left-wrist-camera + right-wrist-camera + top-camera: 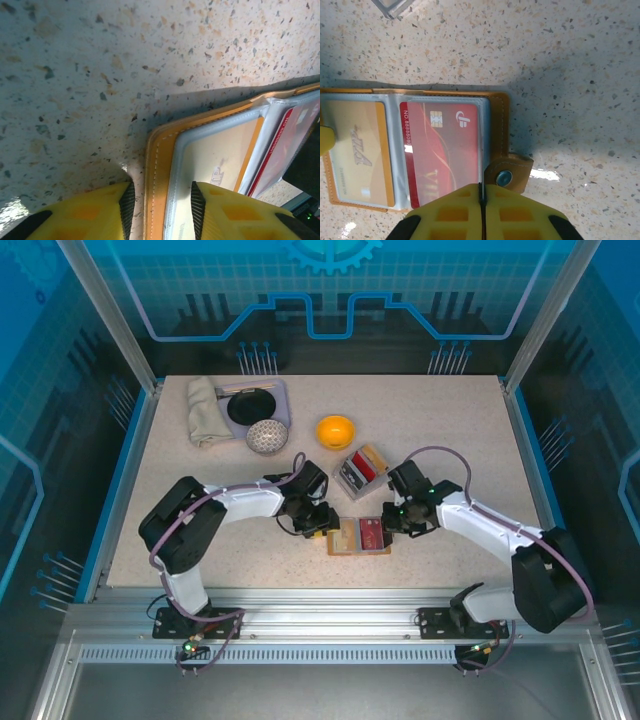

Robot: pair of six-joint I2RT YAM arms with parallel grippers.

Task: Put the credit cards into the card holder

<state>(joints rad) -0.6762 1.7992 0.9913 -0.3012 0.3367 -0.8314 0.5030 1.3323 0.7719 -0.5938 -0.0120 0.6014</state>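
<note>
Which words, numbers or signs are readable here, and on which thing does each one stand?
"VIP": on the beige card in the card holder.
"NO. 88888": along the edge of the red card; further digits blurred.
"VI": lower on the red card, the rest hidden under the right gripper.
White logo by its chip: letters unclear.
Cards in the grey tray: too small to read.

Setting: robot test cell, laboratory type. Evidence: speckled worktop [450, 430] inside aluminium frame [111, 310]; blue gear-printed wall panels [400, 280]; left arm [235, 502] and right arm [490, 525] bolted to slotted rail [330, 618].
</note>
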